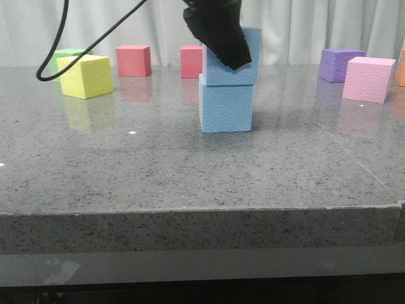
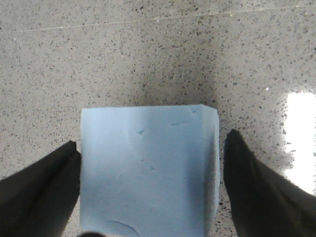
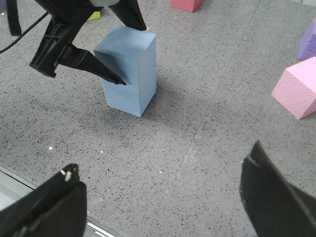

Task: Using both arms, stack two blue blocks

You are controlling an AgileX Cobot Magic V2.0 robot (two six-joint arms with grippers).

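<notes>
Mid-surface in the front view, the upper blue block sits on the lower blue block, their stack's long axis upright. Left wrist view: left gripper jaws straddle the top cube, one finger touching, the other just clear. Right wrist view: right gripper jaws spread wide, empty, well apart from the stack.

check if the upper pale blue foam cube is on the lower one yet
On. The upper pale blue foam cube rests on the lower cube, slightly offset right, left gripper around it.
</notes>
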